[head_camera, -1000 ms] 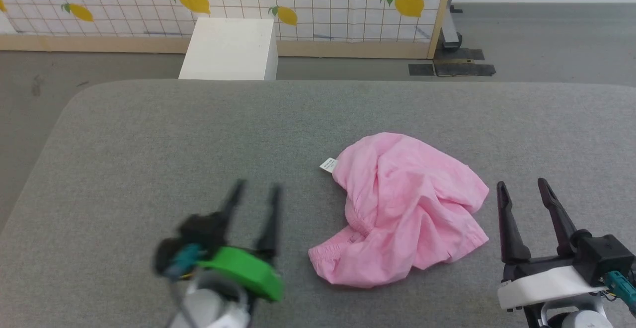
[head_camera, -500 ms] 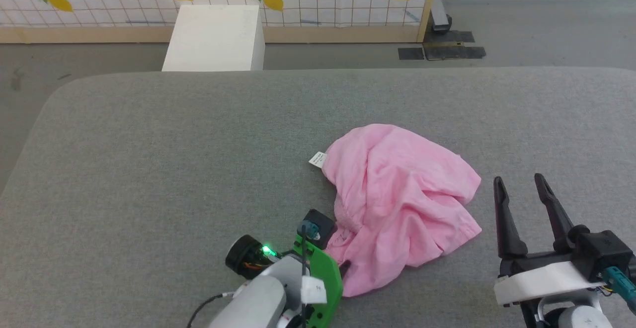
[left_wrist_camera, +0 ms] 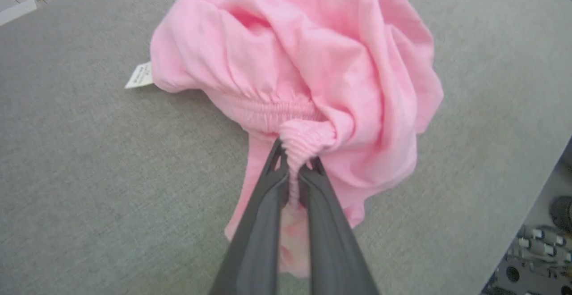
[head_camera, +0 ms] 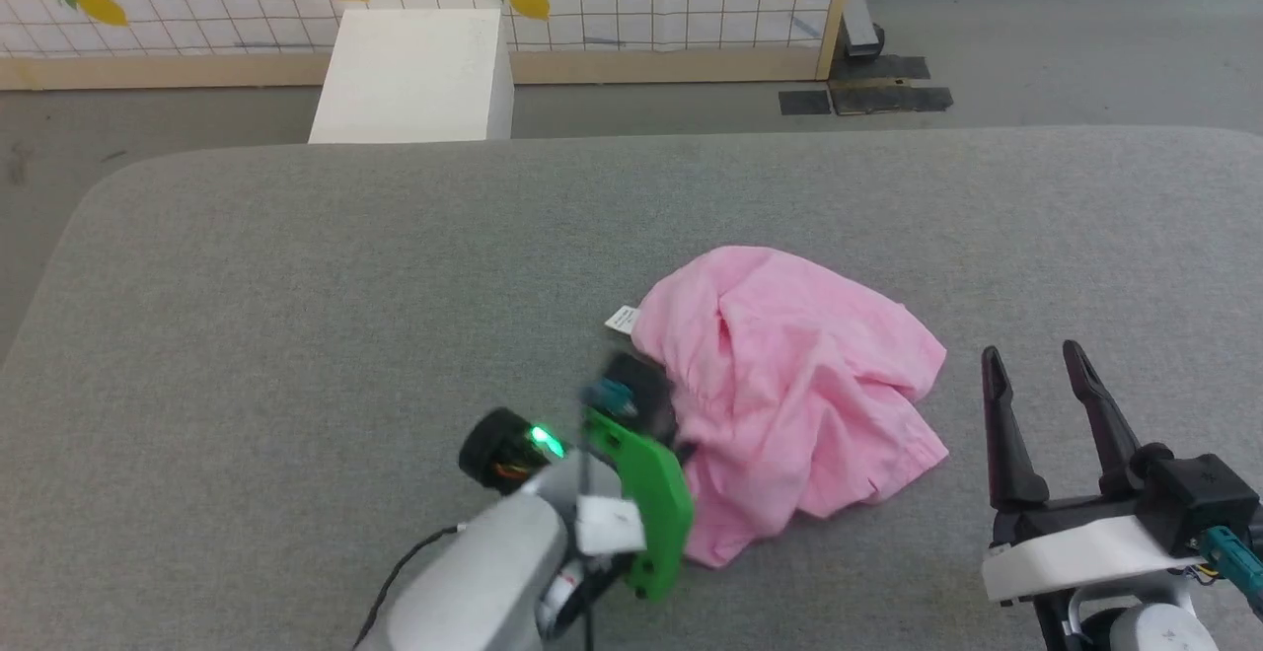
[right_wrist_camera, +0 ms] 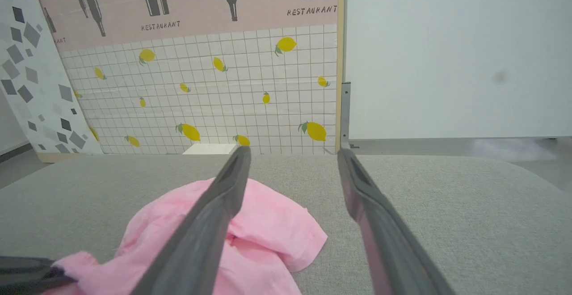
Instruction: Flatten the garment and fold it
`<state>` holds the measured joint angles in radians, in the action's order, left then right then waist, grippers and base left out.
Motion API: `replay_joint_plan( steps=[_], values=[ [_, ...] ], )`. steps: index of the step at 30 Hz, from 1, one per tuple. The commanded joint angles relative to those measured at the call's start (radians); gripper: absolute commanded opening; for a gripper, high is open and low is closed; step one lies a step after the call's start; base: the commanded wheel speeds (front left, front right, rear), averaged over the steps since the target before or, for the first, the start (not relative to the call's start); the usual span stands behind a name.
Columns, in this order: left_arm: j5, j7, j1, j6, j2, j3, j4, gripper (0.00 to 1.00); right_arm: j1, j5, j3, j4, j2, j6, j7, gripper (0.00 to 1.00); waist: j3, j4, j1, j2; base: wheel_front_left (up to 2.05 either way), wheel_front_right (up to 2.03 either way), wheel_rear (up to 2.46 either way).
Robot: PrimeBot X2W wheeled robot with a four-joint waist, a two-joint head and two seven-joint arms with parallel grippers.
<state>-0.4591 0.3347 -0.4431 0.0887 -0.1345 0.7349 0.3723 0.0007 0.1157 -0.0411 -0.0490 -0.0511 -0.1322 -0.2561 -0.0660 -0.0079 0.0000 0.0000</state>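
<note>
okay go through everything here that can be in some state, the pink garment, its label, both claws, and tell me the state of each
garment: crumpled in a heap on the grey surface, not flattened, not folded.
waistband: gathered, one bunch pinched.
label: sticking out from the garment's edge.
left claw: shut on the waistband.
right claw: open, empty, beside the garment.
green wrist light: on.
</note>
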Motion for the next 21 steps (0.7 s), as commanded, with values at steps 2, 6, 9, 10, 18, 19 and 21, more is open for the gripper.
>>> replay_joint_plan(
  steps=[2, 6, 9, 10, 18, 19, 21],
  values=[
    [-0.05, -0.075, 0.024, -0.048, -0.002, -0.075, -0.039, 0.0, -0.004, -0.002, 0.0, -0.001, 0.001, 0.002, -0.006, 1.0, 0.005, 0.008, 0.0, 0.0, 0.0, 0.0, 0.0],
    [-0.094, -0.171, 0.082, -0.16, -0.03, -0.209, -0.079, 0.0, 0.0, -0.005, 0.004, 0.0, 0.001, 0.002, -0.006, 1.0, 0.009, 0.023, 0.0, 0.0, 0.0, 0.0, 0.0],
    [-0.125, -0.206, 0.14, -0.245, -0.058, -0.301, -0.088, 0.0, 0.0, -0.007, 0.009, -0.001, 0.001, 0.002, -0.006, 1.0, 0.009, 0.032, 0.0, 0.0, 0.0, 0.0, 0.0],
    [-0.133, -0.215, 0.162, -0.275, -0.069, -0.331, -0.087, 0.0, 0.0, -0.007, 0.009, -0.002, 0.001, 0.002, -0.006, 1.0, 0.01, 0.036, 0.0, 0.0, 0.0, 0.0, 0.0],
    [-0.183, -0.158, 0.303, -0.389, -0.121, -0.418, -0.038, 0.59, 0.003, -0.009, 0.018, -0.008, 0.001, 0.002, -0.006, 1.0, 0.011, 0.059, 0.0, 0.0, 0.0, 0.0, 0.0],
    [-0.193, -0.146, 0.313, -0.381, -0.121, -0.415, -0.041, 1.0, 0.003, -0.01, 0.018, -0.008, 0.001, 0.002, -0.006, 1.0, 0.011, 0.061, 0.0, 0.0, 0.0, 0.0, 0.0],
    [-0.209, -0.146, 0.331, -0.363, -0.115, -0.413, -0.062, 1.0, 0.003, -0.011, 0.018, -0.009, 0.001, 0.002, -0.006, 1.0, 0.011, 0.065, 0.0, 0.0, 0.0, 0.0, 0.0]
  ],
)
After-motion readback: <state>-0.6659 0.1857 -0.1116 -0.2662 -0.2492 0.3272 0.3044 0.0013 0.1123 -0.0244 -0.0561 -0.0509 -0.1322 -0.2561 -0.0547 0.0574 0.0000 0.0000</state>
